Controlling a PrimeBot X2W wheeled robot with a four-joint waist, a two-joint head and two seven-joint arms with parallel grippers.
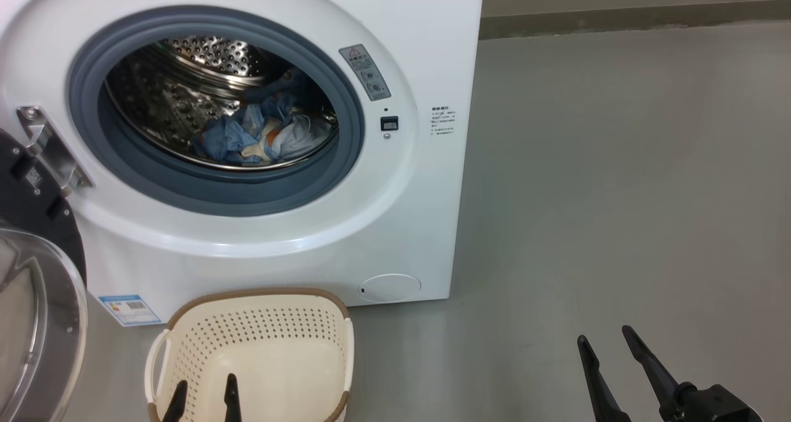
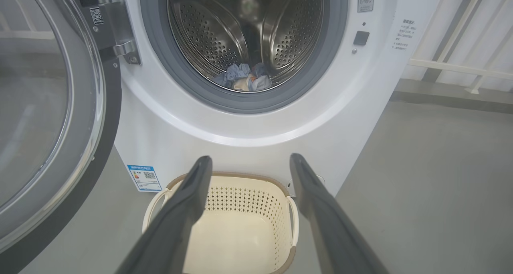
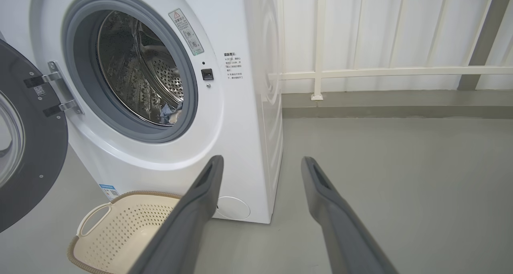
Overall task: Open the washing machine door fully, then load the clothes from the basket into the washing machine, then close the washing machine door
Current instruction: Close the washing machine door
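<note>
The grey floor [image 1: 618,193] bears the washing machine [image 1: 401,224] and the basket [image 1: 259,329] before it.

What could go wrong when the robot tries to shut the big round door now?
1. The clothes lie close to the drum's front lip. A loose edge could slip onto the grey gasket and get pinched when the washing machine door shuts.
2. The empty basket stands right below the opening, and the open left gripper hovers over it. The swinging door might bump either one.
</note>
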